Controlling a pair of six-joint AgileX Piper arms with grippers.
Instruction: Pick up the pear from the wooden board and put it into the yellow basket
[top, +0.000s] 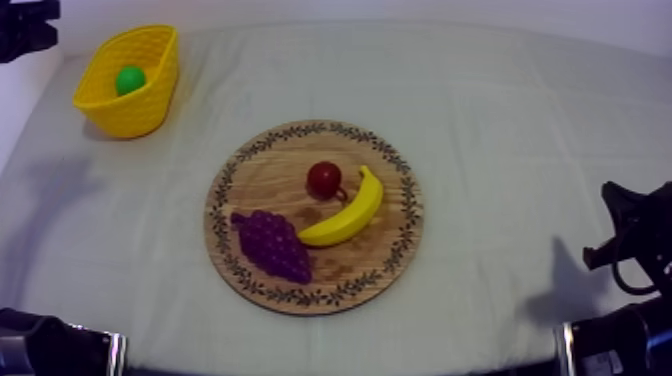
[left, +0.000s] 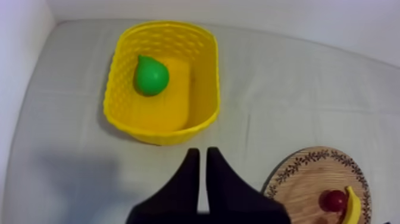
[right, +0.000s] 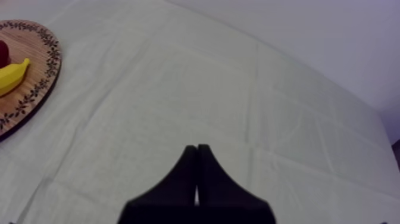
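One pear (left: 150, 75) lies in the yellow basket (left: 206, 71), beyond the closed, empty left pincer (left: 201, 152).

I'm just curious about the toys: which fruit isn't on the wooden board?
The green pear: it alone lies inside the yellow basket, while the banana, the grapes and the small red fruit all sit on the board.

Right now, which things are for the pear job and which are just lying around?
For the job:
- pear, already lying in the yellow basket
- wooden board, where the pear was meant to come from

Just lying about, all on the board:
- banana
- bunch of grapes
- small red fruit
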